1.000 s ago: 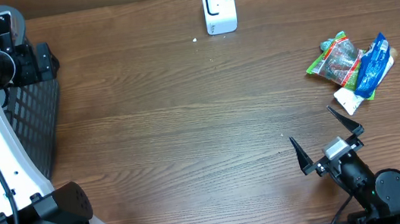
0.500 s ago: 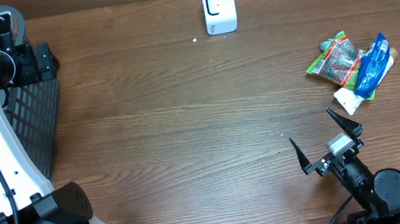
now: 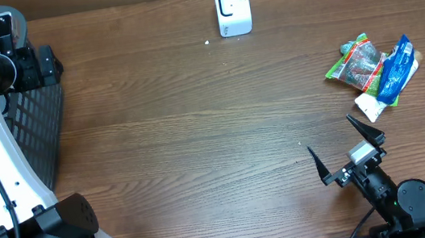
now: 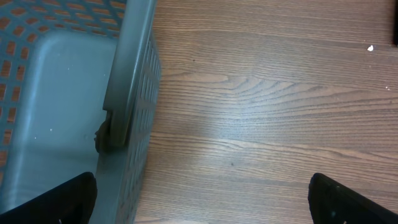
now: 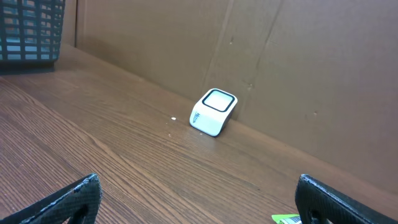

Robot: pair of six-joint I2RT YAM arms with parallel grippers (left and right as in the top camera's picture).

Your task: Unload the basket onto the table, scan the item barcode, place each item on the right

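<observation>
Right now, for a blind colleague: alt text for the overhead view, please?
A white barcode scanner stands at the wooden table's far edge, snack packets piled at right. The right end effector is open and empty near the front; a dark mesh basket sits at left.

A: See the tabletop (image 3: pixel 182 139)?
B: Yes. Brown wood, with thin dark lines going side to side.
A: Any light on it?
B: A soft pale shine (image 4: pixel 249 127), there in the left wrist view.
A: And behind?
B: A flat brown wall (image 5: pixel 323 62), like cardboard, right at the back edge of the tabletop. Slanted folds (image 5: pixel 222 46) in it.
A: Anything small?
B: One white crumb (image 3: pixel 207 42) on the wood, near the back edge.
</observation>
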